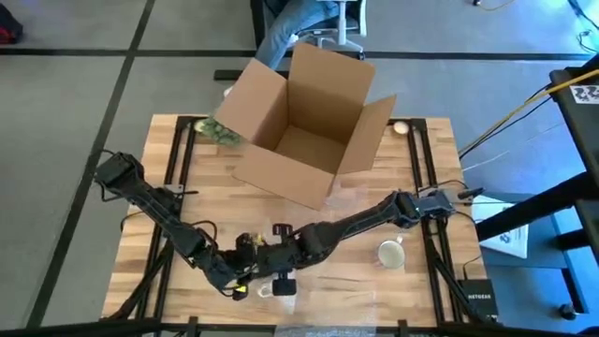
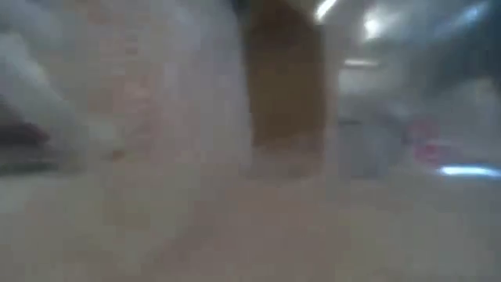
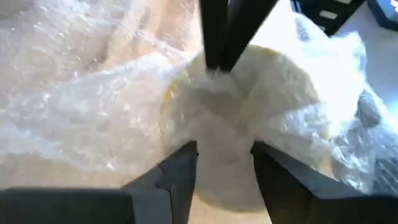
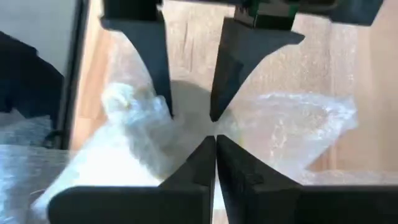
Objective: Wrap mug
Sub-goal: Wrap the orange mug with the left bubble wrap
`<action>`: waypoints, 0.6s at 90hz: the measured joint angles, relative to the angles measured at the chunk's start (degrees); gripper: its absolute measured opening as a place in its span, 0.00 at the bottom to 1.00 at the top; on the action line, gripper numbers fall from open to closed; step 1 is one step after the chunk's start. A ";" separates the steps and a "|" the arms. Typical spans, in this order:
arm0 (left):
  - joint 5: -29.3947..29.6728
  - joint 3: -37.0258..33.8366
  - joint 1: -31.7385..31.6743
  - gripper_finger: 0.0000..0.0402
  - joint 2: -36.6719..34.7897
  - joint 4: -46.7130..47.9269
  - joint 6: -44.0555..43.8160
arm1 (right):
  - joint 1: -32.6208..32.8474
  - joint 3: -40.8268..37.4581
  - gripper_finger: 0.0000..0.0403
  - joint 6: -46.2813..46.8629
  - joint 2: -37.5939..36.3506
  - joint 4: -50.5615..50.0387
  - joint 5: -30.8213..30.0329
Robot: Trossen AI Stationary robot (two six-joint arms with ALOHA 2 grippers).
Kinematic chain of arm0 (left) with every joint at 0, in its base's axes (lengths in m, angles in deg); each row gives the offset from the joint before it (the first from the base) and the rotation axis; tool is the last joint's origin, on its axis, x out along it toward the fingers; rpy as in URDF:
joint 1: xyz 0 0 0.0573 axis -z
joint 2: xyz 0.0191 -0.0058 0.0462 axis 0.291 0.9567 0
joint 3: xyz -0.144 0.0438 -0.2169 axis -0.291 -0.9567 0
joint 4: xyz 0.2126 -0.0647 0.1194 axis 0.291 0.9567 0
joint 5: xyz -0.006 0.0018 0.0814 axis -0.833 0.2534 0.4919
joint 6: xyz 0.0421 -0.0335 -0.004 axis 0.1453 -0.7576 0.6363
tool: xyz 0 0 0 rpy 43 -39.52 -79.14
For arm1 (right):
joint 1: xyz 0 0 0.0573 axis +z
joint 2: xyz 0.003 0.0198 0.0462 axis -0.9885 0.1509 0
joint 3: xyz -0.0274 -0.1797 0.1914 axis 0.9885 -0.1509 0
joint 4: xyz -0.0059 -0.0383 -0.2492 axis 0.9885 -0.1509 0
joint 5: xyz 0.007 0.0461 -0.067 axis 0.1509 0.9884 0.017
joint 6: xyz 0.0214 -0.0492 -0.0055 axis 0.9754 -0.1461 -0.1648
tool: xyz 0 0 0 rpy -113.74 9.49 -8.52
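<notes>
A pale mug (image 3: 273, 93) lies bundled in clear bubble wrap (image 3: 93, 106) near the table's front edge, at centre (image 1: 267, 288). My left gripper (image 3: 224, 155) is open, with a finger on either side of the bundle. My right gripper (image 4: 216, 143) reaches in from the right and is shut on the wrap, facing the left gripper (image 4: 191, 112). A second, bare mug (image 1: 388, 253) stands on the table to the right. The low view shows only blur. My right gripper pinches a bunch of bubble wrap (image 3: 214, 78) lying over the mug, between its two shut fingers, held at their tips. It comes at the bundle from the table's right side, slanting down. The bundle rests on the table. Whether my left gripper touches the wrap I cannot tell.
An open cardboard box (image 1: 304, 122) stands at the table's far centre, with a green bundle (image 1: 220, 131) at its left corner. A small pale object (image 1: 401, 127) lies at the far right. Loose bubble wrap (image 4: 305, 118) spreads over the wood around the mug.
</notes>
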 joint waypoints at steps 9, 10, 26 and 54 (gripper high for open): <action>0.10 0.00 0.02 0.35 0.00 0.05 0.00 | 1.08 -0.12 0.00 0.98 -0.30 -0.42 0.45; 0.12 0.00 0.02 0.35 0.00 0.02 0.00 | 1.21 -0.11 0.00 1.01 -0.33 -0.40 0.46; 0.29 0.03 0.04 0.35 -0.07 -0.16 0.20 | 3.65 -2.11 0.00 1.61 -0.23 -0.12 1.37; -0.17 0.11 0.04 0.35 -0.11 -0.24 0.19 | 3.34 -9.14 0.00 4.21 -0.17 5.91 -2.64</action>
